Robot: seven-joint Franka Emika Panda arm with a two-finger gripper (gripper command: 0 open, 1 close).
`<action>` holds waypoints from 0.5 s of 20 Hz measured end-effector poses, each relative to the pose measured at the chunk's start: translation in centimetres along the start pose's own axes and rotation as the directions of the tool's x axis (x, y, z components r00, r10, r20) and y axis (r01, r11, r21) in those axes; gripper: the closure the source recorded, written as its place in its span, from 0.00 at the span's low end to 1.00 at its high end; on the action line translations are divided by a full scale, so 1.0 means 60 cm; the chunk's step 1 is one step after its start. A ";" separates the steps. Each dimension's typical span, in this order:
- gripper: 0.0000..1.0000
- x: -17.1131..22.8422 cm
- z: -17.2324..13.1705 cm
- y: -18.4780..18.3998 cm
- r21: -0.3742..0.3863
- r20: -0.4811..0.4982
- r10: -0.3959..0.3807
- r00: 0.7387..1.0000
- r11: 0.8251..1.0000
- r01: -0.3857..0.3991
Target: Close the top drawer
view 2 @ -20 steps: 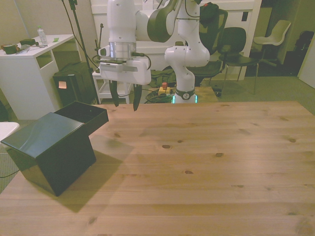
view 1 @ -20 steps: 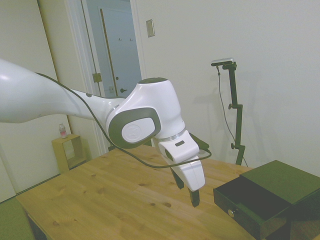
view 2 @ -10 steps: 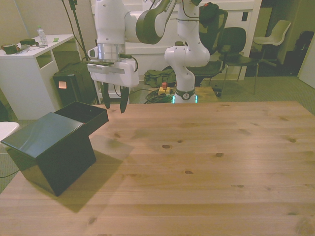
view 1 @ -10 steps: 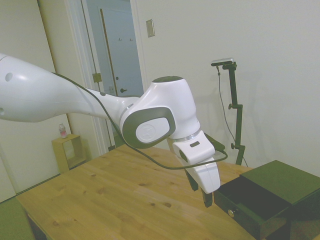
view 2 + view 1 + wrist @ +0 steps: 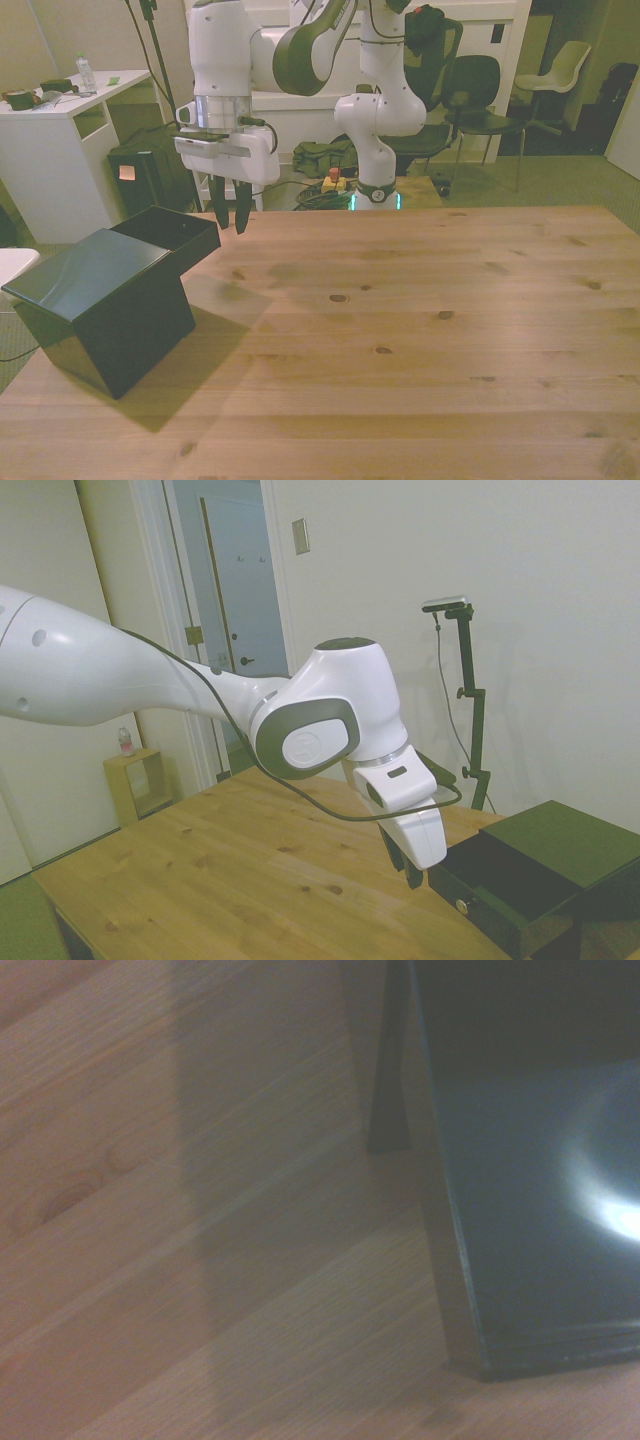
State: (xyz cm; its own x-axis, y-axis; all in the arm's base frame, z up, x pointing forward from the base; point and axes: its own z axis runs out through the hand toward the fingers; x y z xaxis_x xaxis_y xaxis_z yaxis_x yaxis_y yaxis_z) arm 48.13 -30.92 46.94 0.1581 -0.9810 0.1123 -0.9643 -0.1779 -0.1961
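Observation:
A small black chest (image 5: 100, 300) stands on the wooden table (image 5: 420, 330) at the front view's left. Its top drawer (image 5: 172, 233) is pulled out, with the dark inside showing. The side view shows the drawer (image 5: 495, 880) with a brass knob (image 5: 461, 906) on its front. My gripper (image 5: 230, 214) hangs fingers down just off the drawer's front end, well above the table, and is also seen in the side view (image 5: 405, 865). It is open by a narrow gap and holds nothing. From the wrist I see the drawer's rim (image 5: 445, 1240) and the wood beside it.
The chest sits near the table's edge at the front view's left. A white desk (image 5: 50, 120) and black chairs (image 5: 470, 95) stand beyond the table. The table stretches bare toward the front view's right.
The arm has carried my gripper toward the drawer's front, to the front view's left, and slightly lower. The gap between the fingers has narrowed. The drawer has not moved.

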 end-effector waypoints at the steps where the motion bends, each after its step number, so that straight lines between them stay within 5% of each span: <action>1: 1.00 0.000 0.000 0.000 0.000 0.000 0.000 1.000 1.000 0.000; 10: 1.00 0.023 -0.007 0.009 0.002 -0.012 0.023 1.000 1.000 -0.023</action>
State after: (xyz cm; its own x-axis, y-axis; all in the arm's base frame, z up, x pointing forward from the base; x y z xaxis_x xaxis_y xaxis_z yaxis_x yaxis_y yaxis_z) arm 47.76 -32.33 47.40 0.1330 -0.9838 0.1198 -0.9672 -0.1552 -0.2010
